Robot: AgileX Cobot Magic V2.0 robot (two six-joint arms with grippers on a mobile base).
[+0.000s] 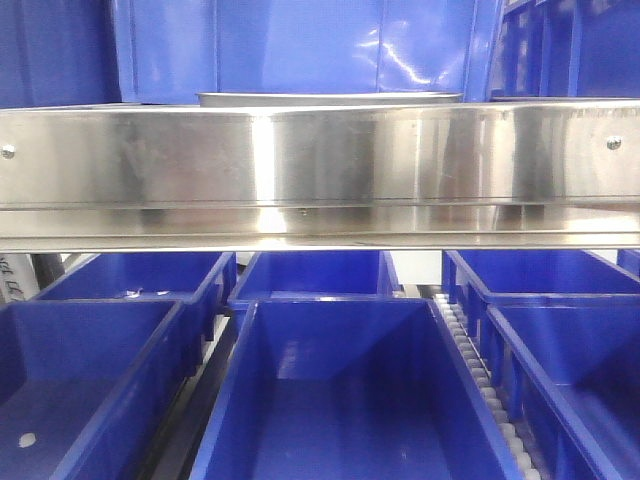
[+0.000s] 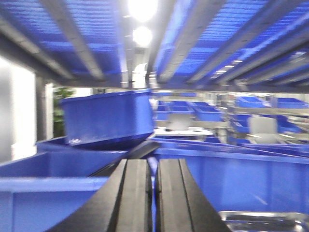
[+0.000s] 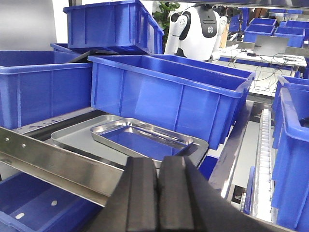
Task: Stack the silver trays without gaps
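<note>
Trays sit nested on the shelf: a small shiny steel rectangular tray (image 3: 141, 137) lies inside a larger dull grey steel tray (image 3: 77, 137), behind the long steel band (image 3: 58, 164) and before a blue plastic bin (image 3: 169, 92). Left gripper (image 2: 153, 193) and right gripper (image 3: 158, 193) both have black fingers pressed together, holding nothing.

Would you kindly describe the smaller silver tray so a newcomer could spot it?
Find the big blue bin in the right wrist view. In front of it lies a larger, duller tray; the smaller silver tray sits inside, mirror-shiny and reflecting blue.
</note>
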